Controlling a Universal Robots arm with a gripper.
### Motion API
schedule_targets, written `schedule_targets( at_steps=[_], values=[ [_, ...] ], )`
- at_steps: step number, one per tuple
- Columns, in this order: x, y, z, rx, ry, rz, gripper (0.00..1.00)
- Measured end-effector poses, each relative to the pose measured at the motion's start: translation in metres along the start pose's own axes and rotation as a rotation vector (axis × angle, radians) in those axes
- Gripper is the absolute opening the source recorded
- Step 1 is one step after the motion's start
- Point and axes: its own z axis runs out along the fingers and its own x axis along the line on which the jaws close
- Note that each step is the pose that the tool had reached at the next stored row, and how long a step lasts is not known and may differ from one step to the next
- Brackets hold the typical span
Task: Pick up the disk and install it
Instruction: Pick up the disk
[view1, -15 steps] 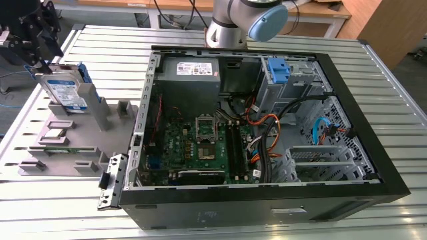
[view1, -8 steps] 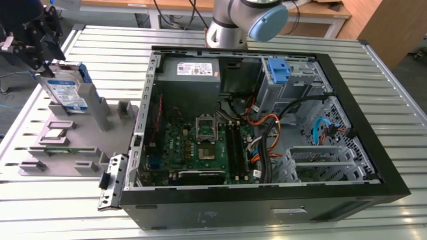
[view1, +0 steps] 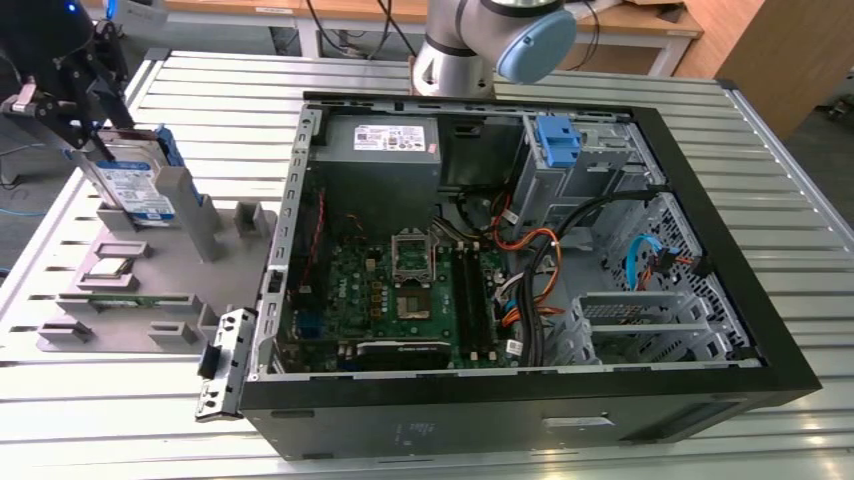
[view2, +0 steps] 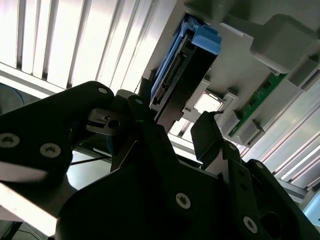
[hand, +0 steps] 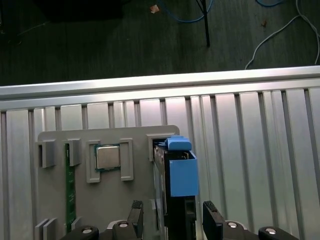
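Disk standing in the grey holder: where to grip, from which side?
Probably across its two broad flat faces at the free upper end, coming down from above: the disk stands on edge, its lower end seated in the grey holder.

Nothing printed can be read here. The disk (view1: 139, 192) carries a blue-and-white label on its face, with lettering too small to tell. The power supply (view1: 383, 140) inside the computer case (view1: 534, 415) bears a white label with dark lines of print, and those are equally illegible.
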Motion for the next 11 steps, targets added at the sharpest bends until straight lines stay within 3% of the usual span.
schedule_targets(
  at_steps=[11],
  values=[
    [0.0004,-0.0003,0.0056,-0.0033,0.0029,-0.043,0.59]
  ],
)
